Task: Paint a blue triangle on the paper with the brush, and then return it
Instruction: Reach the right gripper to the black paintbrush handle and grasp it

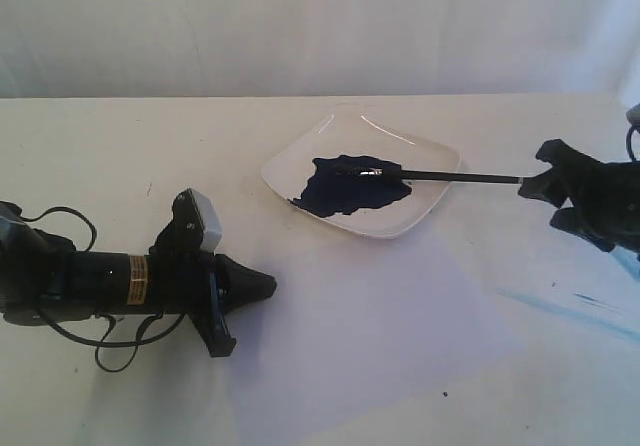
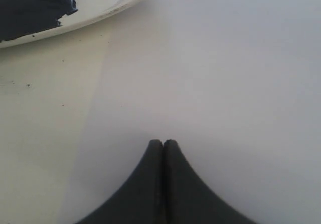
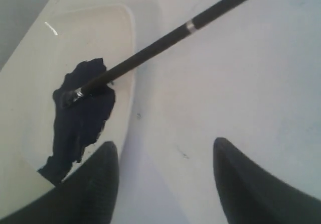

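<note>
- Your right gripper [image 1: 548,186] has its jaws spread wide and holds nothing. In the right wrist view, the brush [image 3: 165,40] lies ahead of the fingertips, clear of both.
- The brush [image 1: 450,176] rests with its bristles in the dark blue paint [image 1: 345,191] on the white dish [image 1: 430,156]. Its handle crosses the rim and points out over the desk [image 1: 120,156] towards your right gripper, the tip of the handle just beside it.
- Your left gripper [image 1: 262,288] has its jaws pressed together on nothing, and sits low at the far-left corner of the paper [image 1: 380,336].
- The paper looks bare, with no blue triangle on it. The only colour off the dish is a few pale blue smears [image 1: 560,306] on the desk to the right.
- I judge the painting is not yet begun, and the step in hand is taking up the brush.
- Next, bring the open jaws down around the handle near its free end and line them up across the shaft. Close firmly, because the stick is thin and may roll or pivot on the rim.
- Lift without dragging paint over the dish edge, then carry the brush to the paper.
</note>
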`<control>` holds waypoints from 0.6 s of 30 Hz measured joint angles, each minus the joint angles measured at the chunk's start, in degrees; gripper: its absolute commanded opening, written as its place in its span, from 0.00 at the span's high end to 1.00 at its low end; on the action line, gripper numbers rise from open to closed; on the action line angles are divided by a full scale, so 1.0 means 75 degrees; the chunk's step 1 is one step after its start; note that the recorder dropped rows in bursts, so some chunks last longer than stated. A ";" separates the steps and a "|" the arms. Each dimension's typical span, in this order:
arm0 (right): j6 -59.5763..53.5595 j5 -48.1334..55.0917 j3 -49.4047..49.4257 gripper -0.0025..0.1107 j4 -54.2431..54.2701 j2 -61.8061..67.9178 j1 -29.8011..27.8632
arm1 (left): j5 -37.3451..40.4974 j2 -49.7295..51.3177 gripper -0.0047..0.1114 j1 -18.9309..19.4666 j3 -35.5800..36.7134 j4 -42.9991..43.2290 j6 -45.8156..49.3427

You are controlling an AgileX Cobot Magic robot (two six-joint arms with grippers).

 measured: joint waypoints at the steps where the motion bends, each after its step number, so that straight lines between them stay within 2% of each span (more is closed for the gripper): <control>1: -0.0014 0.0163 -0.0131 0.51 0.0033 0.0153 0.0000 | 0.0000 0.0000 0.96 0.0000 0.0000 0.0000 0.0000; 18: 0.0920 0.1061 -0.2024 0.51 0.0174 0.2338 0.0000 | 0.0000 0.0000 0.96 0.0000 0.0000 0.0000 0.0000</control>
